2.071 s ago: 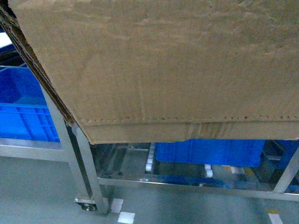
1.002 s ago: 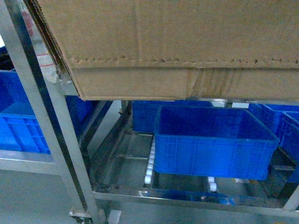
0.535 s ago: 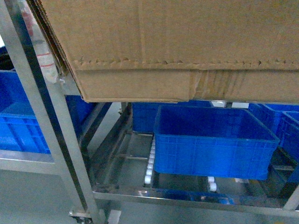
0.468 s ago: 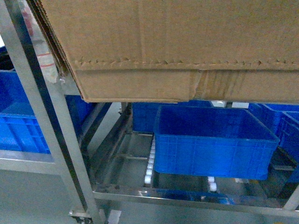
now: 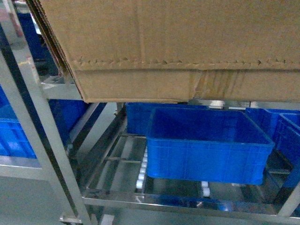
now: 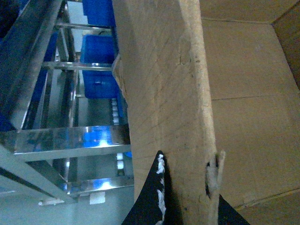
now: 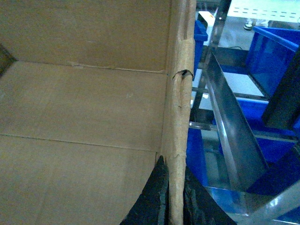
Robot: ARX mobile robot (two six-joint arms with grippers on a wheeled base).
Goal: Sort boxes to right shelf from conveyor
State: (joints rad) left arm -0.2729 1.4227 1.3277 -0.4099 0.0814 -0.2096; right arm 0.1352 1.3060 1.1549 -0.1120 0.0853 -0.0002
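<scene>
This is looking like a warehouse or factory logistics floor: steel-framed flow racks (image 5: 44, 136) with white rollers (image 5: 141, 174) are carrying blue plastic crates (image 5: 206, 145), a corrugated cardboard box (image 5: 178, 42) is filling the view, and grey painted flooring (image 5: 23, 201) is showing below.

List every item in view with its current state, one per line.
cardboard box: carried off the ground, open-topped, empty inside, top edge ragged.
left gripper: shut on the box wall, fingers either side.
right gripper: shut on the opposite box wall.
steel rack: standing; the box's base is level with its upper tier.
blue crate: upright, empty, on the lower tier.
</scene>
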